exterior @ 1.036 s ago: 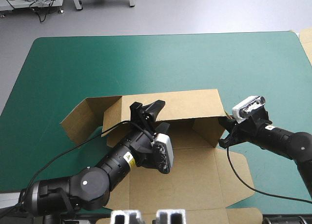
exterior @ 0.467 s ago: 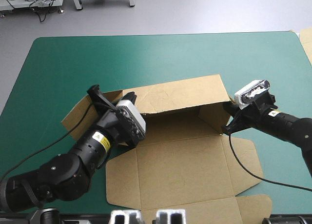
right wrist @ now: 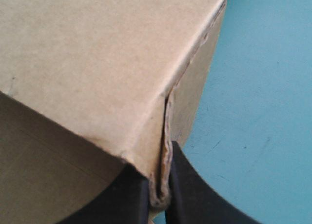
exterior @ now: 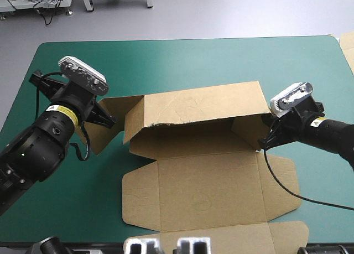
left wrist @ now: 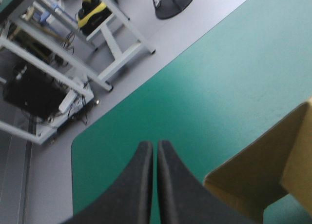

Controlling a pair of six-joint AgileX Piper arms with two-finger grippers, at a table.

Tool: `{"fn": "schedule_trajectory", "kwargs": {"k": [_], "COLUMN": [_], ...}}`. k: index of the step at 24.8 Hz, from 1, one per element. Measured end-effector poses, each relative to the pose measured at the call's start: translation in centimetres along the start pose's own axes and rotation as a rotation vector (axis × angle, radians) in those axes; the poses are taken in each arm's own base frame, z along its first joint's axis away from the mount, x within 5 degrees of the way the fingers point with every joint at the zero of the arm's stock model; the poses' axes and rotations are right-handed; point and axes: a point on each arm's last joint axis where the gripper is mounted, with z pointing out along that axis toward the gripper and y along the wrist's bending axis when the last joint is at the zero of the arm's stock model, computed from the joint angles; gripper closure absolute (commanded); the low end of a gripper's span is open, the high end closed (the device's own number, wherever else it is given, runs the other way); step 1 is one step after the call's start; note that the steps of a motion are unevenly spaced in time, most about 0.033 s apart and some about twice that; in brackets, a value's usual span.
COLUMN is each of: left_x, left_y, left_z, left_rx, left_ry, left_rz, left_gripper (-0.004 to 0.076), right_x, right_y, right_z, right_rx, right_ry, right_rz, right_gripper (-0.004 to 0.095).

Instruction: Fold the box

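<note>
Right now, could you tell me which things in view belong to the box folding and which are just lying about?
Part of the job: the brown box, far wall raised; right gripper, jaws shut on the box's end wall; left gripper, jaws shut, empty.
Lying about: spare board by the far right corner of the table.

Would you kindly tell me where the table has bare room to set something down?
Bare: the broad teal-green cover between the box and the table's far edge. Crowded: the box's two ends, where the left gripper and the right gripper sit.
</note>
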Motion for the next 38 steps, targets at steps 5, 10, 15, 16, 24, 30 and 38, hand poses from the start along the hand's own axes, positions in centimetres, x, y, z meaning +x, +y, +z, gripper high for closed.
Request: {"fn": "schedule_trajectory", "kwargs": {"k": [5, 10, 15, 16, 24, 30, 38], "left_x": [1.5, 2.7, 3.3, 3.3, 3.3, 3.3, 3.1], "left_y": [1.6, 2.7, 2.9, 2.9, 2.8, 2.8, 2.8], "left_z": [1.0, 1.4, 1.5, 1.5, 1.5, 1.5, 1.5], "left_rx": [-0.025, -0.064, -0.067, -0.064, -0.058, -0.058, -0.055], "left_ry": [0.115, 0.205, 0.257, 0.257, 0.258, 0.257, 0.239], "left_rz": [-0.096, -0.148, -0.175, -0.176, -0.183, -0.185, -0.186], "left_gripper": [0.0709, 0.0709, 0.0709, 0.0709, 0.071, 0.071, 0.071], "right_x": [-1.5, -3.3, -5.2, -5.6, -7.3, -7.1, -6.6], "right_y": [-0.8, -3.7, -6.9, -7.3, -10.2, -10.9, -11.1], "right_z": [0.3, 5.4, 11.3, 11.9, 18.3, 20.4, 20.3], "right_rx": [-0.038, -0.125, -0.182, -0.186, -0.199, -0.2, -0.174], "right_ry": [0.097, 0.278, 0.414, 0.42, 0.394, 0.391, 0.448], "right_rz": [0.019, 0.095, 0.179, 0.185, 0.252, 0.252, 0.25], "right_gripper": [0.0926, 0.0926, 0.0926, 0.0926, 0.0865, 0.0487, 0.0246]}}
